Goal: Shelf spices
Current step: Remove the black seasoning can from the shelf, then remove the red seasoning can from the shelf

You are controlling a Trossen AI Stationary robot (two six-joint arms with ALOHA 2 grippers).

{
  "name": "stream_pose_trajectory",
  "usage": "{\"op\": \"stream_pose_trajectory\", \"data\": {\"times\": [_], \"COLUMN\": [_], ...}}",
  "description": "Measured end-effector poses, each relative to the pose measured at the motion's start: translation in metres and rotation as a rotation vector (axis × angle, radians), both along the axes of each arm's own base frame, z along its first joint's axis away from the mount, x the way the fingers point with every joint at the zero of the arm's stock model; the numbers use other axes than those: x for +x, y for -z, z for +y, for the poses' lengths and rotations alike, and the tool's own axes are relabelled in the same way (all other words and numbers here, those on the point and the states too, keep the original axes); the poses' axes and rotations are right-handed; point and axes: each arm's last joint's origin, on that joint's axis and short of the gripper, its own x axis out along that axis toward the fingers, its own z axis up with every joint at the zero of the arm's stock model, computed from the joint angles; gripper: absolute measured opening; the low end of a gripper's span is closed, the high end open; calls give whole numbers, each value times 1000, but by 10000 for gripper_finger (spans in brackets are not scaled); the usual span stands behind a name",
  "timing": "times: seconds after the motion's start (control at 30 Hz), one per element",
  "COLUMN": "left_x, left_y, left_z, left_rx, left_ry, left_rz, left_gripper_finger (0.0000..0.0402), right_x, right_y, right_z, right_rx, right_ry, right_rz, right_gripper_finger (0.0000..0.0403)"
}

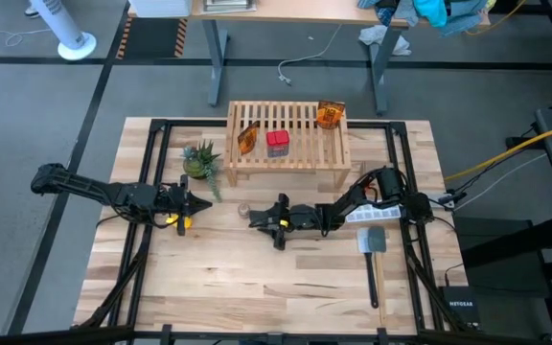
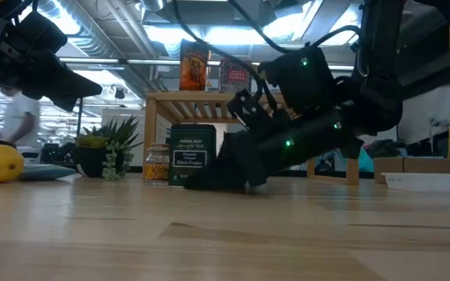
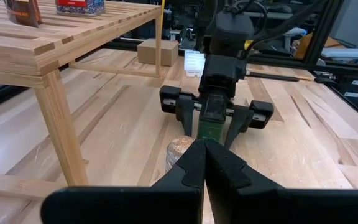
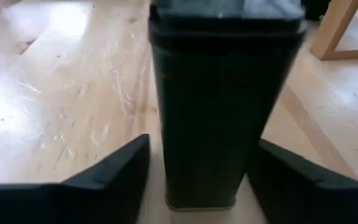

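I count three spices already up on the shelf (image 1: 288, 134): an orange packet (image 1: 247, 138) near its left side, the red tin (image 1: 277, 142) at the middle, and a second orange packet (image 1: 330, 114) at the far right corner. Two are left, by my reading, both still on the worktop (image 1: 257, 278) in front of the shelf: the dark green box (image 2: 192, 155), standing upright, and the tiny clear jar (image 2: 156, 163) just beside it. My right pincer (image 1: 268, 218) lies low over the worktop with its fingers spread to either side of the box; in the right wrist view there is a gap on both sides of the box (image 4: 222, 99), so it is straddled, not pinched. My left pincer (image 1: 202, 202) waits near the green plant (image 1: 200, 159), its fingers pressed together with nothing between them. So I judge the job a little past halfway. Some things I cannot settle: the right wrist view cuts the box off at its top, the left wrist view shows only a sliver of the jar (image 3: 180, 149) behind my own fingers, and from above the jar is too small to read. Whether the box touches the jar I cannot tell.
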Motion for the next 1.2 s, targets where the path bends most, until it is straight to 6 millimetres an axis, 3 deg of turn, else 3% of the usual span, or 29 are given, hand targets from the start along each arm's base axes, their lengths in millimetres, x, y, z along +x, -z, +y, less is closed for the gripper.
{"op": "stream_pose_trajectory", "data": {"times": [0.2,0.43,0.8,1.2], "left_x": [0,0,0,0], "left_y": [0,0,0,0], "left_z": [0,0,0,0], "left_rx": [0,-14,-19,-19], "left_ry": [0,-3,-3,-3], "left_rz": [0,-1,-2,-2], "left_gripper_finger": [0,0,0,0], "right_x": [0,-1,-9,-39], "right_y": [-1,-14,-69,-134], "right_z": [0,-1,0,-3], "right_rx": [29,29,55,43], "right_ry": [7,14,-22,-1], "right_rz": [-5,26,76,155], "right_gripper_finger": [329,342,339,339]}}
